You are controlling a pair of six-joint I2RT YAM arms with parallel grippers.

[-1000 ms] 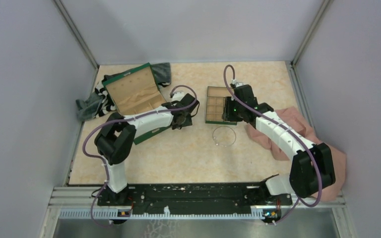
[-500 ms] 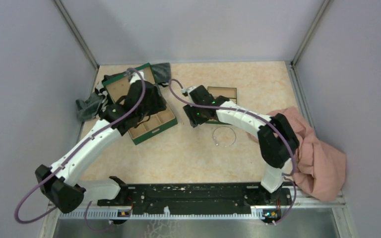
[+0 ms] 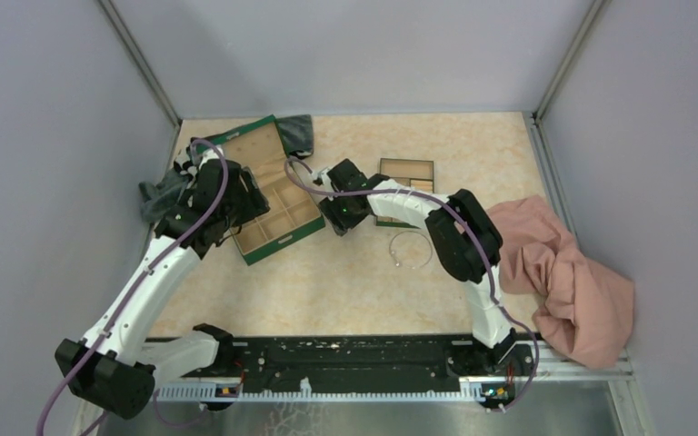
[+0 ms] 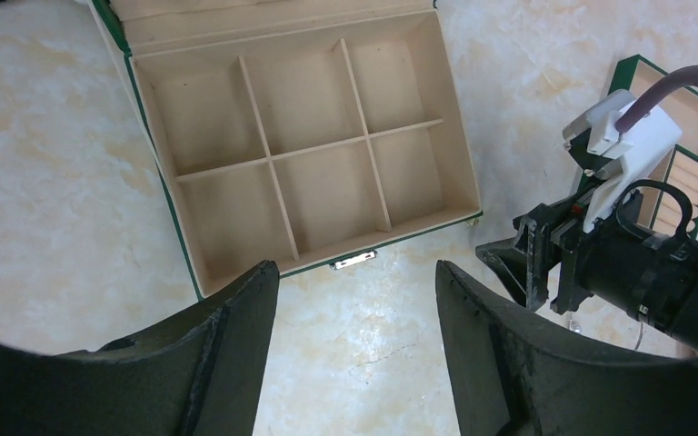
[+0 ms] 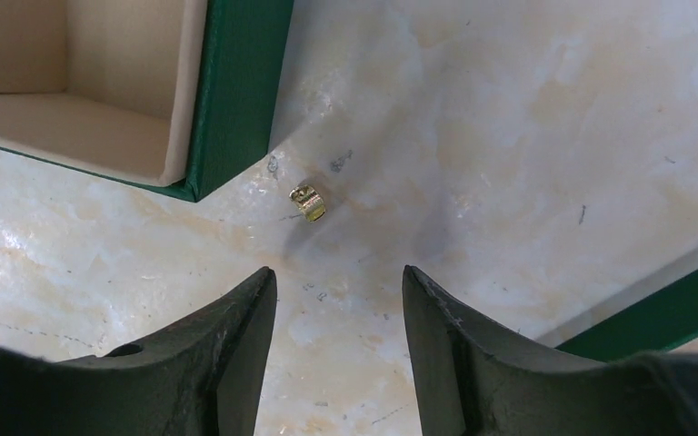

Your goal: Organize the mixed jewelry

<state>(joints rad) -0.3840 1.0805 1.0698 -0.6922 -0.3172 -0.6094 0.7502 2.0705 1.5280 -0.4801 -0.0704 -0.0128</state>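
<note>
A thin silvery wire hoop lies on the table in front of the wooden tray. A tiny gold piece lies on the table just off the corner of the green box. My right gripper is open and empty, hovering just short of the gold piece; in the top view it is at the box's right corner. My left gripper is open and empty, above the table at the front edge of the open box; in the top view it is over the box's left side.
The green box stands open, its tan compartments bare. The wooden compartment tray sits behind the right arm. A pink cloth is bunched at the right. Grey and striped cloths lie left of the box.
My right gripper has swung left from the wooden tray to the box's right corner. My left gripper has moved from the box's right side back over its left side. The pink cloth shifted.
</note>
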